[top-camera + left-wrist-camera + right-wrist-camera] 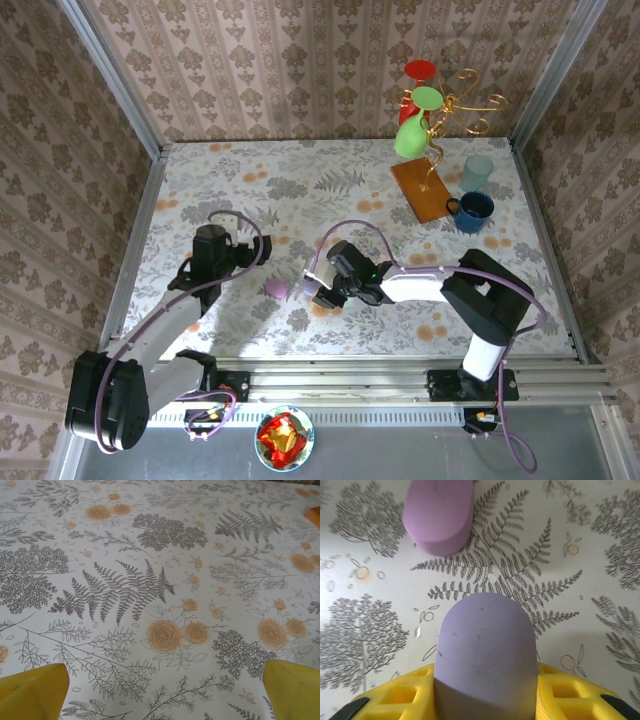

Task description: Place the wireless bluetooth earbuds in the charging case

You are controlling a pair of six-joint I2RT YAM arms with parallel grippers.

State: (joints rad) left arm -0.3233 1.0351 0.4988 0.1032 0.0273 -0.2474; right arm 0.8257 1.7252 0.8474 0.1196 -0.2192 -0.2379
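Note:
A closed lilac charging case sits between the yellow fingers of my right gripper, which is shut on its sides. In the top view that lilac case is at the tip of the right gripper, low over the table's middle. A pink case, also closed, lies on the cloth just ahead of it; the top view shows this pink case to the left. My left gripper hovers open above bare cloth, further left. The earbuds are out of view.
A mug tree with green and red cups stands on a wooden base at the back right. Beside it are a teal tumbler and a blue mug. A bowl of sweets sits in front of the rail.

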